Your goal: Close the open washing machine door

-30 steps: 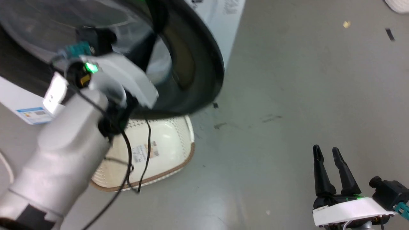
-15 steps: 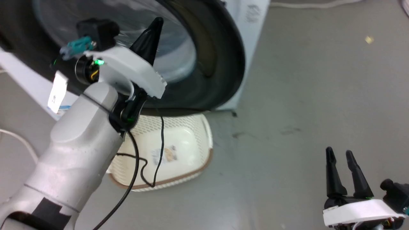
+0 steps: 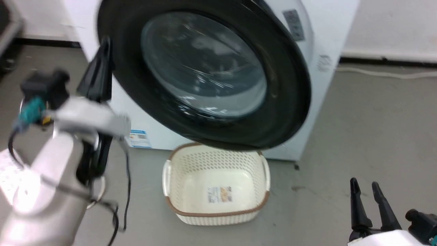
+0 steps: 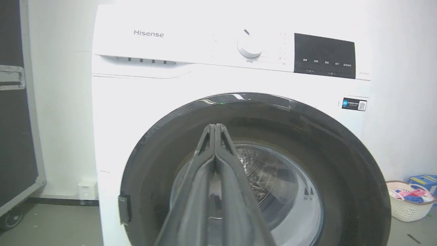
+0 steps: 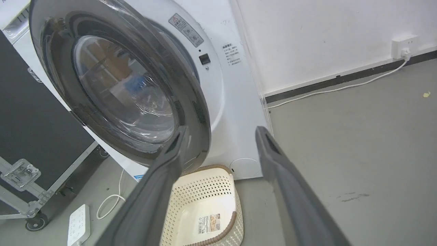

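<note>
Most looks done, we judge: washing machine door (image 3: 205,78) still ajar, not latched; left gripper (image 3: 106,42) at its 9 o'clock, jaws pinched empty; right gripper (image 3: 364,182) jaws wide

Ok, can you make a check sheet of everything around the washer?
Surface: grey floor, few dark scuffs.
Job's things: washing machine door partly open; not latched.
Clutter: cream basket, empty, on floor below door.
Grippers: left gripper shut, beside door rim; right gripper open, holding nothing.
Cables: white cable along wall; black cable hangs below left gripper.
Surroundings: black case, power strip.
</note>
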Robot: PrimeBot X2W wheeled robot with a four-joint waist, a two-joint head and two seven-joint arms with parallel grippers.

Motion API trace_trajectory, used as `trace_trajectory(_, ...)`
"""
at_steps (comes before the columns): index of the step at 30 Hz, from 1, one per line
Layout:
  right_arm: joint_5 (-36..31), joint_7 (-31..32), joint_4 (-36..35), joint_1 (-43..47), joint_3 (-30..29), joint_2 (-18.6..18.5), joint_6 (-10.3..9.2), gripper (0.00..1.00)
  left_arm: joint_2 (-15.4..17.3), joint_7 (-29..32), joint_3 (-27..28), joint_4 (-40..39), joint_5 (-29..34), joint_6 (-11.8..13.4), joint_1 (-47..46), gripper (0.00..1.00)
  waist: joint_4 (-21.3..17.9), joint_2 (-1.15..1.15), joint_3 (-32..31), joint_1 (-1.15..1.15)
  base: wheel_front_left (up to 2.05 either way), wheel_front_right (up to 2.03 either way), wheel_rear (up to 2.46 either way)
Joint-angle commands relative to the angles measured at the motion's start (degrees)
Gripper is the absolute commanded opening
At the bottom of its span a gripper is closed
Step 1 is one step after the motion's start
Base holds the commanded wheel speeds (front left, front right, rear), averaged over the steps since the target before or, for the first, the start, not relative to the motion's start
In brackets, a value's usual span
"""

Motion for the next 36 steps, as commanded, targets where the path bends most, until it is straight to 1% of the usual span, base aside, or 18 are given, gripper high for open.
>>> trace_trajectory(1, 0.1, -0.2, 0.1, 1.0, 0.0, -0.1, 0.05, 1.00, 0.5, -0.2, 1.1, -1.9, 1.8, -0.1, 3.6, 0.00, 2.6, 0.00, -2.2, 0.01, 0.00, 0.00, 0.00)
trace_trajectory(5, 0.4, -0.2, 0.3, 1.8, -0.1, -0.1, 0.05, 1.00, 1.7, -0.2, 4.1, -6.1, 4.7, -0.6, 10.7, 0.00, 4.0, 0.00, -2.9, 0.01, 0.00, 0.00, 0.00)
trace_trajectory(7, 0.6, -0.2, 0.4, 2.0, 0.0, -0.1, 0.05, 1.00, 2.0, -0.2, 5.5, -7.2, 5.1, -0.3, 14.3, 0.00, 4.4, 0.00, -3.2, 0.01, 0.00, 0.00, 0.00)
trace_trajectory(9, 0.8, -0.2, 0.5, 2.2, 0.2, -0.1, 0.05, 1.00, 2.0, -0.2, 6.9, -8.1, 4.4, 0.0, 18.4, 0.00, 4.4, 0.00, -3.4, 0.01, 0.00, 0.00, 0.00)
trace_trajectory(12, 1.1, -0.2, 0.5, 2.6, 0.3, -0.1, 0.05, 1.00, 2.7, 0.0, 7.1, -9.4, 3.3, 0.3, 24.3, 0.00, 4.6, 0.00, -3.6, 0.01, 0.00, 0.00, 0.00)
trace_trajectory(14, 1.0, -0.2, 0.6, 2.8, 0.7, -0.1, 0.05, 1.00, 3.0, 0.8, 6.9, -10.2, 2.3, 0.1, 27.6, 0.00, 4.6, 0.00, -3.6, 0.01, 0.00, 0.00, 0.00)
trace_trajectory(16, 0.9, -0.2, 0.7, 3.0, 1.0, -0.1, 0.05, 1.00, 2.8, 2.4, 7.2, -10.7, 0.1, 0.7, 30.8, 0.00, 4.5, 0.00, -3.6, 0.01, 0.00, 0.00, 0.00)
trace_trajectory(18, 0.6, -0.2, 0.7, 3.1, 1.3, -0.1, 0.05, 1.00, 2.7, 2.9, 7.9, -11.9, -1.5, 1.3, 33.4, 0.00, 4.3, 0.00, -3.6, 0.01, 0.00, 0.00, 0.00)
trace_trajectory(22, 0.3, -0.2, 0.9, 3.4, 2.1, -0.1, 0.05, 1.00, 3.2, 3.2, 8.6, -13.5, -2.6, 2.5, 37.9, 0.00, 3.8, 0.00, -3.5, 0.01, 0.00, 0.00, 0.00)
trace_trajectory(27, -1.4, -0.2, 1.1, 3.9, 2.2, -0.1, 0.05, 1.00, 3.6, 3.2, 7.9, -13.9, -2.9, 2.3, 41.6, 0.00, 3.6, 0.00, -3.6, 0.01, 0.00, 0.00, 0.00)
trace_trajectory(29, -3.3, -0.2, 1.2, 4.2, 2.1, -0.1, 0.05, 1.00, 3.4, 2.9, 8.0, -13.7, -3.0, 2.5, 42.1, 0.00, 3.7, 0.00, -3.6, 0.01, 0.00, 0.00, 0.00)
trace_trajectory(30, -4.0, -0.2, 1.3, 4.4, 2.0, -0.1, 0.05, 1.00, 3.4, 2.8, 8.0, -13.7, -3.0, 2.6, 42.2, 0.24, 3.7, 0.00, -3.6, 0.01, 0.00, 0.00, 0.00)
trace_trajectory(31, -4.7, -0.2, 1.3, 4.5, 1.9, -0.1, 0.05, 1.00, 3.3, 2.6, 8.1, -13.7, -2.7, 2.8, 42.3, 0.70, 3.7, 0.00, -3.6, 0.01, 0.00, 0.00, 0.00)
trace_trajectory(32, -5.3, -0.2, 1.3, 4.6, 1.8, -0.1, 0.05, 1.00, 3.1, 2.4, 8.1, -13.8, -2.6, 2.9, 42.3, 1.00, 3.7, 0.00, -3.6, 0.01, 0.00, 0.00, 0.00)
trace_trajectory(36, -8.5, 0.4, 0.7, 4.7, 1.0, -0.1, 0.05, 1.00, 2.9, 2.0, 8.3, -14.0, -2.2, 3.4, 42.0, 1.00, 3.7, 0.00, -3.5, 0.01, 0.00, 0.00, 0.00)
